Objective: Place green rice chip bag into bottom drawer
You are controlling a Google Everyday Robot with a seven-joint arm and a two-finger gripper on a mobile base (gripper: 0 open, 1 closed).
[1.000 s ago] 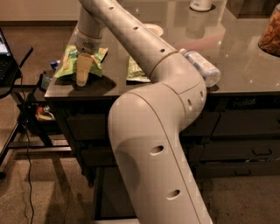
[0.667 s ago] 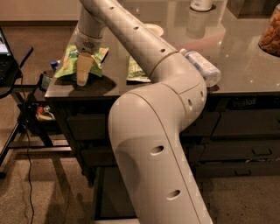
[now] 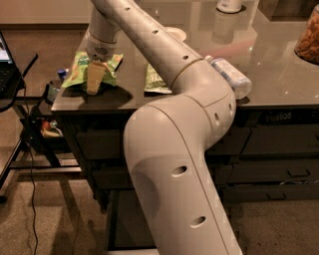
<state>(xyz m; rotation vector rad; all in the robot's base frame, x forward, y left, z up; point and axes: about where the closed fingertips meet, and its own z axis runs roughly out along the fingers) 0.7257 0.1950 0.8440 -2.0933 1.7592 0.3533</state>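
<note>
The green rice chip bag [image 3: 79,68] lies puffy and bright green at the left end of the dark countertop [image 3: 279,74]. My gripper [image 3: 94,78] points down at a slant onto the bag's right part and covers its middle. My arm reaches from the lower right across the counter. The bottom drawer [image 3: 130,221] stands pulled out, low below the counter; I see its dark inside and a pale front rim, and my arm hides most of it.
A flatter olive-green bag [image 3: 153,79] lies right of the gripper, partly behind my arm. A clear plastic bottle [image 3: 230,77] lies on its side near the counter's front edge. A white cup [image 3: 229,5] stands at the back. A stand with cables [image 3: 30,129] is on the left.
</note>
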